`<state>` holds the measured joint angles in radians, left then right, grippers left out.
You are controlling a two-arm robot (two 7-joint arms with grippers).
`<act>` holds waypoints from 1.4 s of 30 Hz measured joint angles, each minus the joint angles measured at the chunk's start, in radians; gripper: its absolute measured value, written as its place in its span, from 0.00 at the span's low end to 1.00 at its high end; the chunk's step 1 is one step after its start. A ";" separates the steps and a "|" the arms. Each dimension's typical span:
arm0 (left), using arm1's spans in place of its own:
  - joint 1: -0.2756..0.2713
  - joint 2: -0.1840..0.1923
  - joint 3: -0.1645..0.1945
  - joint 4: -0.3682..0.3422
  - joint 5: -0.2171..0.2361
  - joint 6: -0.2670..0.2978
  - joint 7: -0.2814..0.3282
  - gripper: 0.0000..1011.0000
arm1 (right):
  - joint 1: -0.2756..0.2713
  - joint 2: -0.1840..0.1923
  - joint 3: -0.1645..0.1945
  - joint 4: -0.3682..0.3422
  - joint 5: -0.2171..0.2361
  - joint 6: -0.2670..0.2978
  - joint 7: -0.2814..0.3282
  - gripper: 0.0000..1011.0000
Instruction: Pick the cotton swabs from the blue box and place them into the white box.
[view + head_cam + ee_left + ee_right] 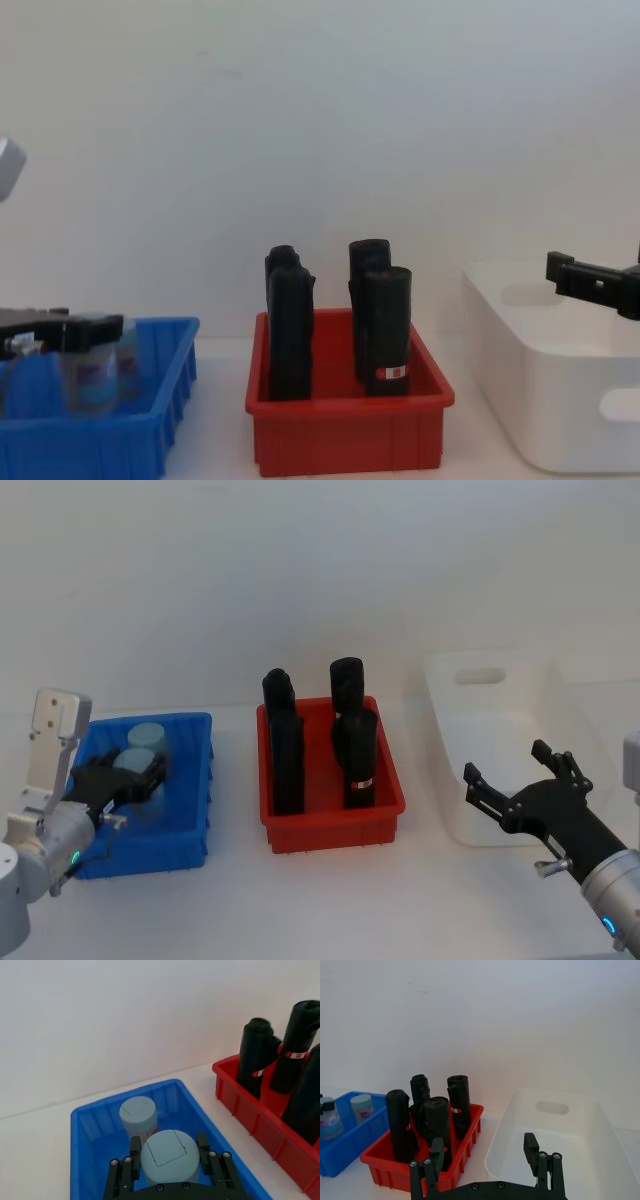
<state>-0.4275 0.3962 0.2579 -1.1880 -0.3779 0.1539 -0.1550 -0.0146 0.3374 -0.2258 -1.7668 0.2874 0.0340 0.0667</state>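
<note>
Head, chest and wrist views of a two-arm pick station. The left claw (168,1144) is lowered into the blue box (105,1120), which sits at the left of the white counter (330,900). Its two fingers (135,1149) are closed in against opposite sides of the held cotton swab jar (167,1157), gripping it around its light blue lid. The jar stands upright and inside the box walls; whether its base rests on the box floor cannot be told. The second cotton swab jar (138,1112) stands upright just beyond it, nearer the far wall of the same box.

The right claw (505,762) hangs over the near edge of the white box (450,720) at the right of the counter, above its rim in the chest view, fingers spread wide with nothing between them.

Between the two boxes sits a red bin (330,830) that carries four tall black packs (288,760), all upright. The three containers stand apart in one row.
</note>
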 joint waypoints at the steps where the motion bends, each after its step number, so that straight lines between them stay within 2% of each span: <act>1: 0.002 0.002 -0.001 -0.012 0.003 0.003 -0.005 0.66 | 0.000 0.000 0.000 0.000 0.000 0.000 0.000 0.99; 13: 0.014 0.036 -0.014 -0.157 0.040 0.044 -0.106 0.66 | 0.000 0.000 0.000 0.000 0.000 0.000 0.000 0.99; 18: 0.013 0.047 -0.017 -0.198 0.051 0.060 -0.166 0.66 | 0.000 0.000 0.000 0.000 0.000 0.000 0.000 0.99; 20: 0.007 0.052 -0.018 -0.219 0.056 0.069 -0.207 0.66 | 0.000 0.000 0.000 0.000 0.000 0.000 0.000 0.99; 25: -0.003 0.056 -0.018 -0.241 0.061 0.079 -0.258 0.66 | 0.000 0.000 0.000 0.000 0.000 0.000 0.000 0.99; 35: -0.050 0.056 -0.009 -0.278 0.080 0.121 -0.422 0.66 | 0.000 0.000 0.000 0.000 0.000 0.000 0.000 0.99; 41: -0.081 0.046 0.002 -0.288 0.087 0.142 -0.511 0.66 | 0.000 0.000 0.000 0.000 0.000 0.000 0.000 0.99; 42: -0.081 0.046 0.002 -0.288 0.087 0.142 -0.511 0.66 | 0.000 0.000 0.000 0.000 0.000 0.000 0.000 0.99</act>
<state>-0.5089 0.4427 0.2599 -1.4761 -0.2909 0.2963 -0.6660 -0.0146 0.3374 -0.2258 -1.7668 0.2874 0.0340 0.0668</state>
